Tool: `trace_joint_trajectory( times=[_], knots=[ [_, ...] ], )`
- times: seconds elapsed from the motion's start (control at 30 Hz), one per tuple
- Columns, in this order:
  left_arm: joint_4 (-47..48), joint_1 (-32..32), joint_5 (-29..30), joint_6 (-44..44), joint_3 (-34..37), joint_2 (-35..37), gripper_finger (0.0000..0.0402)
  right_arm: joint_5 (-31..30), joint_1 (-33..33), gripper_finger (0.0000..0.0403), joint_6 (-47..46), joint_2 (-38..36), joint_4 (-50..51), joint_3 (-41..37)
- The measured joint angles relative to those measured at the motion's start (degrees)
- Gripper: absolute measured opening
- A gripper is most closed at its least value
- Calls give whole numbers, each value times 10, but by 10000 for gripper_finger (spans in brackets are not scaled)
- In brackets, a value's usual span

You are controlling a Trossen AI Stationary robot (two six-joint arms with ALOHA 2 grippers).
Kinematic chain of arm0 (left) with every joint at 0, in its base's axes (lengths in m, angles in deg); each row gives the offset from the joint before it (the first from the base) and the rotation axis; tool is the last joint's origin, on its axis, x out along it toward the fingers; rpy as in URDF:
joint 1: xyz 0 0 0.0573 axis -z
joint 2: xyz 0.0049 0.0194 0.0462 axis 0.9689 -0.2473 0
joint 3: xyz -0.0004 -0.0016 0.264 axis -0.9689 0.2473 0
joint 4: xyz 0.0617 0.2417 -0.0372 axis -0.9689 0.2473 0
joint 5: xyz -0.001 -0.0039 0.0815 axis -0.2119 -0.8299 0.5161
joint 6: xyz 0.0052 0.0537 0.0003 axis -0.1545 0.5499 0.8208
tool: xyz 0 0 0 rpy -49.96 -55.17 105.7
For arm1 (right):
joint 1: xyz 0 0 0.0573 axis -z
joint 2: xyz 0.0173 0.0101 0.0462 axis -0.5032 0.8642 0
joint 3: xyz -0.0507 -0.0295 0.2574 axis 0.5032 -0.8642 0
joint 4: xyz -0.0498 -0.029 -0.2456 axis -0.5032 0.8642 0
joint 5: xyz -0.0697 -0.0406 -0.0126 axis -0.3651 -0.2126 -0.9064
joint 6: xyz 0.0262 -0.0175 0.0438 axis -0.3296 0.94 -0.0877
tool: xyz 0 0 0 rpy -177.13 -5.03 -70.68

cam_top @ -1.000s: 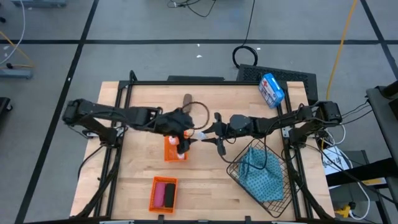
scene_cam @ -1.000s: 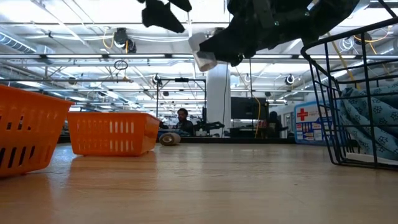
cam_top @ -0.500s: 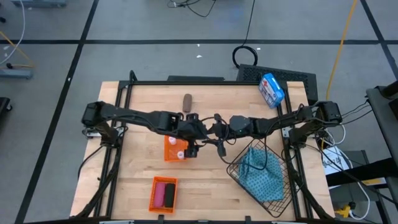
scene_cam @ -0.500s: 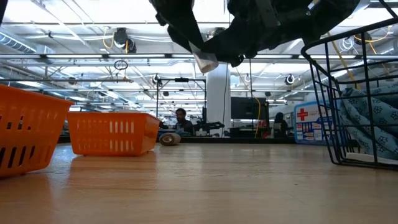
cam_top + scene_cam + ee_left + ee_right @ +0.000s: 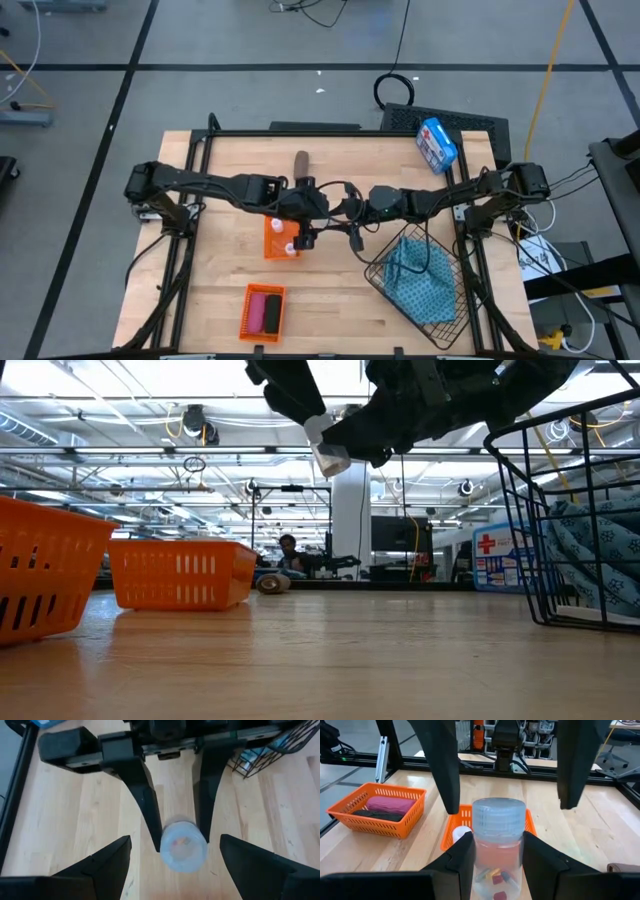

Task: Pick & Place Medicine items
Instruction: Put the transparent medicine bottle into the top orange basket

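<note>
Vial (image 5: 498,847) sits clamped in your right claw (image 5: 496,857), left claw (image 5: 172,855) spread around it; brown cylinder (image 5: 301,162) remains on the desk (image 5: 230,160), others binned.

Two orange baskets (image 5: 281,238) (image 5: 263,310), one wire basket (image 5: 420,275), one blue-and-white box (image 5: 436,144), one brown cylinder (image 5: 301,162)

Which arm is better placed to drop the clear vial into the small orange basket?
Left. Its open tool straddles the clear white-capped vial gripped by the right tool, and it hangs beside the small orange basket.
</note>
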Motion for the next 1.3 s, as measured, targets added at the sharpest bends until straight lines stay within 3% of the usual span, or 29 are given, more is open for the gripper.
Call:
trace_joint_trajectory(
  times=[0.73,1.1,1.3],
  knots=[
    [10,0,9,-22,1,-22,305,0,0,122,-1,0,0,0],
    [-7,0,8,3,1,-25,216,0,0,122,-2,-1,3,0],
    [-4,0,8,4,1,-24,196,0,0,122,-2,-1,6,0]
  ],
)
